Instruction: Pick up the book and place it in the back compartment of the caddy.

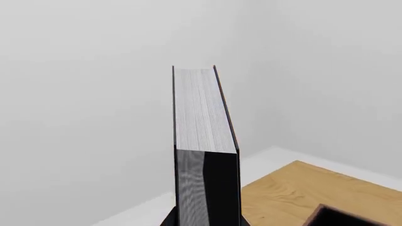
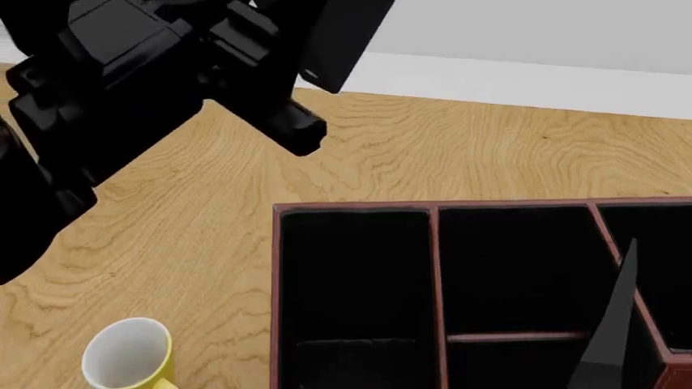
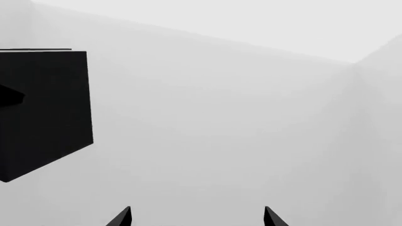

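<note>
Book (image 1: 204,141) is held clamped in the left gripper (image 2: 308,134), lifted at the head view's upper left, clear of the caddy (image 2: 435,267) at lower right. Placement in the back compartment remains. The right gripper (image 3: 196,217) is spread, empty.

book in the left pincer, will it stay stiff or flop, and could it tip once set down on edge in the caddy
The book likely stays stiff: its hard covers look straight and the page block stays closed while it is held upright. It is thick, so probably fairly heavy for its size. Stood on its narrow edge in the caddy it may tip, unless a divider supports it.
</note>
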{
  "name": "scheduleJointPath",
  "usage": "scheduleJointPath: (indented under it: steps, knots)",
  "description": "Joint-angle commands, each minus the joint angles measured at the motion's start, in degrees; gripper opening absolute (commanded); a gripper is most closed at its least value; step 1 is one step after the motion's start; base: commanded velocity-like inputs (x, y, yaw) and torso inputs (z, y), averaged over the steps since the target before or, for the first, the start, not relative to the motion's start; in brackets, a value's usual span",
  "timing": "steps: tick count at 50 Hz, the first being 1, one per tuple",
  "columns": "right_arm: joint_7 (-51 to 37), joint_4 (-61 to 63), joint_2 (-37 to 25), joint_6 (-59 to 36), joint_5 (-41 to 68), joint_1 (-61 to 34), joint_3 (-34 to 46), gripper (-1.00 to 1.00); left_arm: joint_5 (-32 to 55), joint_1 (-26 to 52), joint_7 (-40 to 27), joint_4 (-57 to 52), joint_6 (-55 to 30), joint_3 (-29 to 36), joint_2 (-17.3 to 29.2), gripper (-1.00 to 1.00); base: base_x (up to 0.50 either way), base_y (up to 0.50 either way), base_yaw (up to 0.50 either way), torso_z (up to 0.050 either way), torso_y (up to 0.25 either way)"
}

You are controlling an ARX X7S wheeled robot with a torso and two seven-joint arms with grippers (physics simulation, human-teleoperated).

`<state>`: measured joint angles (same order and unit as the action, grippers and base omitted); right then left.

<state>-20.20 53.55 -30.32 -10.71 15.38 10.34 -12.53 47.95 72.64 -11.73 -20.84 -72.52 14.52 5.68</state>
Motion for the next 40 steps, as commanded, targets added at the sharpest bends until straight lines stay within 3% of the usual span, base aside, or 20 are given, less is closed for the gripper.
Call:
scheduleJointPath:
  steps: [1,8,14,25,35,40]
  knots:
    - [-4.7,6.4,-5.6,-5.4,4.5,5.1,-9.4,1.00,1.6,1.2,0.8,-1.0,-1.0,-0.1,-0.3,-1.00,0.00,0.00,0.00,0.000,0.000]
    - [-24.1,6.4,-22.5,3.1,9.9,18.9,-10.5,1.00,3.4,0.4,1.6,-2.1,-2.4,1.6,0.8,-1.00,0.00,0.00,0.00,0.000,0.001]
    - [-31.3,6.3,-27.5,8.0,9.5,27.1,-12.5,1.00,7.2,0.0,1.1,-4.3,-6.1,1.2,1.4,-1.00,0.00,0.00,0.00,0.000,0.002]
    - [-38.7,6.3,-32.7,11.1,8.9,33.6,-13.5,1.00,13.5,0.5,1.9,-5.6,-8.2,0.0,1.0,-1.00,0.00,0.00,0.00,0.000,0.002]
    - [-34.6,5.9,-28.5,11.6,8.1,33.1,-13.9,1.00,12.4,1.4,7.0,-2.0,-4.3,3.9,1.7,-1.00,0.00,0.00,0.00,0.000,0.001]
    - [-34.4,6.4,-27.8,11.4,8.6,34.4,-15.8,1.00,9.6,3.3,12.6,1.6,-0.3,8.2,2.1,-1.00,0.00,0.00,0.00,0.002,0.002]
